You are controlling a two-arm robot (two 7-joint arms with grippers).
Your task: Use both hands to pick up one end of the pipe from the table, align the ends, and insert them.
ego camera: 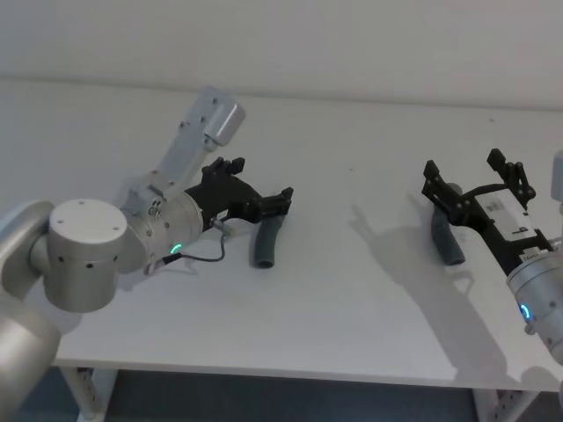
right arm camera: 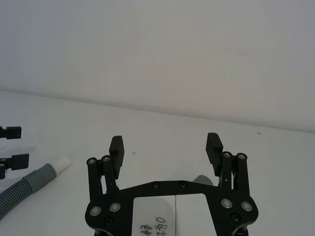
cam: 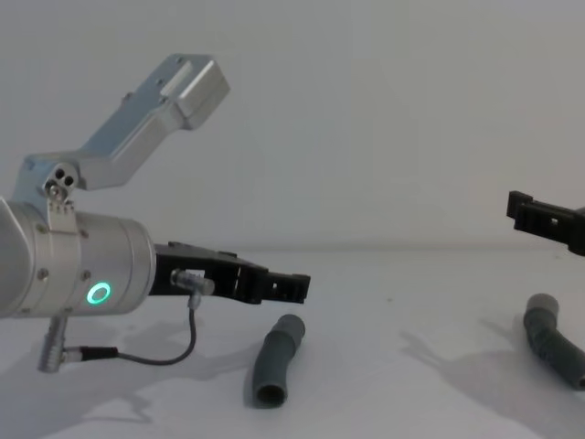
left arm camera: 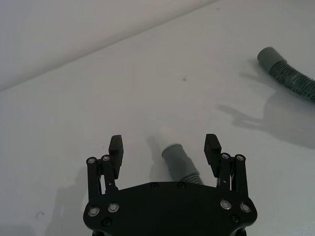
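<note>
Two dark grey pipe pieces lie apart on the pale table (ego camera: 352,290). The left piece (ego camera: 266,244) (cam: 274,361) lies just below my left gripper (ego camera: 261,180) (cam: 288,285). In the left wrist view this piece (left arm camera: 179,164) sits between the spread fingers of that gripper (left arm camera: 164,146), with its white spigot end (left arm camera: 164,133) pointing away. The right piece (ego camera: 446,237) (cam: 553,343) lies under my right gripper (ego camera: 464,163) (right arm camera: 165,147) (cam: 526,210), which hovers open above it. Neither gripper touches its piece.
A thin grey cable (ego camera: 207,255) hangs in a loop at the left wrist, above the table. A bare stretch of table separates the two pieces. The table's front edge (ego camera: 290,374) runs near me, and a pale wall (ego camera: 352,44) stands behind.
</note>
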